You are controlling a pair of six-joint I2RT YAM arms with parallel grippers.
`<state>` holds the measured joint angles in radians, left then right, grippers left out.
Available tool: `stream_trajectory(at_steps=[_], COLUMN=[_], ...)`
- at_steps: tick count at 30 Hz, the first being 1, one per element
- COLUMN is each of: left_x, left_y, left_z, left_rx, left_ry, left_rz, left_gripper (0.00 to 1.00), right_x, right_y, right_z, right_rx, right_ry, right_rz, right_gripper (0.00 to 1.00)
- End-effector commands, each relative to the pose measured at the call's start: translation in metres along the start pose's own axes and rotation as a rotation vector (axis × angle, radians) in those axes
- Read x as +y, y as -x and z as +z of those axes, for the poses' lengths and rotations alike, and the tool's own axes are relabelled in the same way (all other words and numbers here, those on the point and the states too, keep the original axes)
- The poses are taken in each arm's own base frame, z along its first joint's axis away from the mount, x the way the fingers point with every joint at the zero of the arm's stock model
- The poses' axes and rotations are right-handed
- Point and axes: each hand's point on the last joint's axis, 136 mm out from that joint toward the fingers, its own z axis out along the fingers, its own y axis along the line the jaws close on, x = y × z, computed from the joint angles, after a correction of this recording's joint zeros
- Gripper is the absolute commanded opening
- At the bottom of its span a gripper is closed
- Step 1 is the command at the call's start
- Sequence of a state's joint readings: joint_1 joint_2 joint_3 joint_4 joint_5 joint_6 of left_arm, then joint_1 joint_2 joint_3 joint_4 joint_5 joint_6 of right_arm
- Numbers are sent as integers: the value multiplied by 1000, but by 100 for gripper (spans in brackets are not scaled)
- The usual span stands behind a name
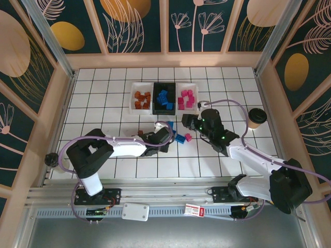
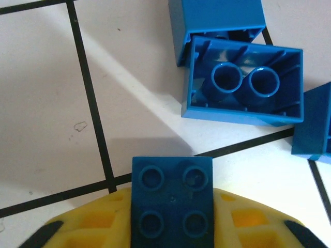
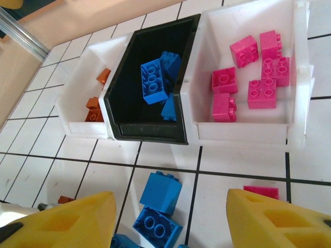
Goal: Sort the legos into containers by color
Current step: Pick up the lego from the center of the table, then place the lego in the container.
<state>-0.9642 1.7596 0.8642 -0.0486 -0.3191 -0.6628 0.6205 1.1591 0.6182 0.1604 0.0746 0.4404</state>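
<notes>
My left gripper point(image 2: 171, 217) is shut on a blue four-stud lego point(image 2: 171, 191), just above the tiles. Ahead of it lie loose blue legos: one upside down point(image 2: 243, 85), one behind it point(image 2: 217, 26), one at the right edge point(image 2: 315, 129). My right gripper point(image 3: 173, 227) hangs open over two of those blue legos point(image 3: 161, 192), with a loose pink lego point(image 3: 261, 192) by its right finger. The three containers stand in a row: a white one point(image 1: 133, 98) with orange legos, a black one point(image 1: 155, 98) with blue, a white one point(image 1: 195, 95) with pink. Both grippers point(image 1: 168, 137) point(image 1: 189, 123) are just in front of them.
A small brown lego point(image 1: 140, 133) lies beside the left arm. A brown cup point(image 1: 256, 118) stands at the right of the floor. Wooden walls fence the tiled floor on three sides. A flat white box sits on the front rail.
</notes>
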Motion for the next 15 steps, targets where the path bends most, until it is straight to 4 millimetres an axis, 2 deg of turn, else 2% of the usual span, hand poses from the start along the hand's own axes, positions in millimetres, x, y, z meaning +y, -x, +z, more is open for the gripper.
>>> stream_trajectory(at_steps=[1,4,7,10,13,15], left_x=[7,9,25,35,34,36], left_y=[-2,25,63,109,154,177], left_z=[-7,-28,-44,-57,-59,-48], left_rx=[-4,-67,-136,-214,-266,-267], left_ry=[1,-30,-53,-69,-71,-74], left_rz=[-10,-47,-114,-155,-164,-183], left_gripper=[23,19,19,21,22,21], right_x=[-7,-10,-14,-17,-19,-20], right_y=[2,-4,-12,-18,-23,-27], right_z=[-6,-7,-8,-8,-8,-8], right_rx=[-31,-19,-5,3,14,24], right_ry=[-20,-25,-30,-29,-31,-33], right_rz=[27,25,33,44,51,53], right_gripper=[59,59,59,59,59,59])
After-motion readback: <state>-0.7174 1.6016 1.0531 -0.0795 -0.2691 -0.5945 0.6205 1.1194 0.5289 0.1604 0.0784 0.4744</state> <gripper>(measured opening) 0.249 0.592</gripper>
